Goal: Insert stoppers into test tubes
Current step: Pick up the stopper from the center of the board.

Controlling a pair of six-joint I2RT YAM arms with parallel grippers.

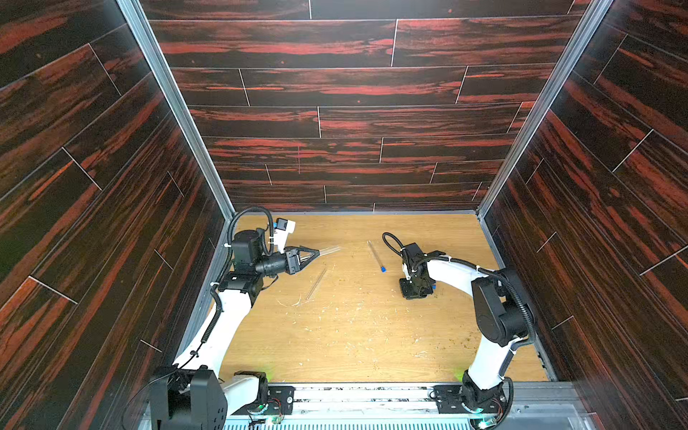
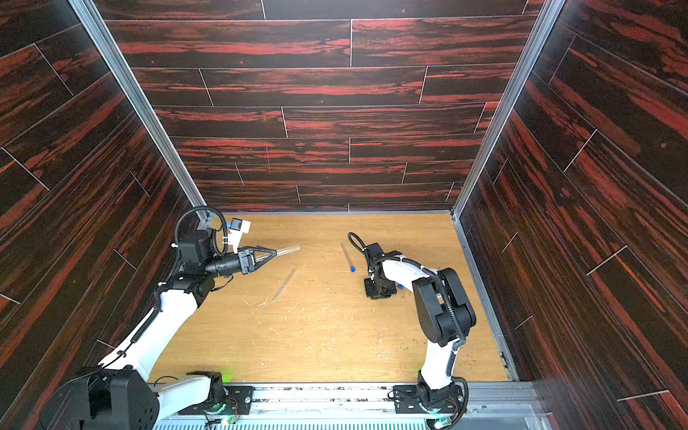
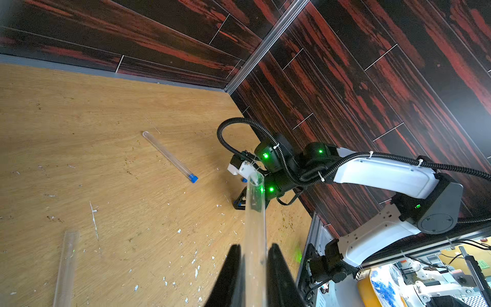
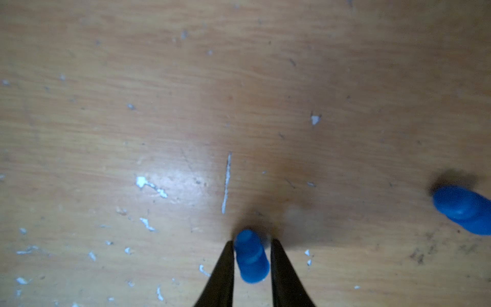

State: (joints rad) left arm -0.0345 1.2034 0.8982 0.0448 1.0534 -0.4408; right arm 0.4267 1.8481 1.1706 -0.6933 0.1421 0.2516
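Tapered black fingers (image 4: pixel 223 273) of the right gripper (image 4: pixel 252 242) stand narrow, with slim gaps either side of a smooth blue stopper (image 4: pixel 251 260) lying on the speckled wooden surface (image 4: pixel 239 79), lower centre of frame. A clear round tube (image 3: pixel 255 212) is clamped in the left gripper (image 3: pixel 254 245).

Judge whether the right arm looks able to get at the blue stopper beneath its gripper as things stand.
Probably yes. In the right wrist view the stopper lies on the table between the open fingers of the right gripper, with nothing over it; the other stopper lies well aside.
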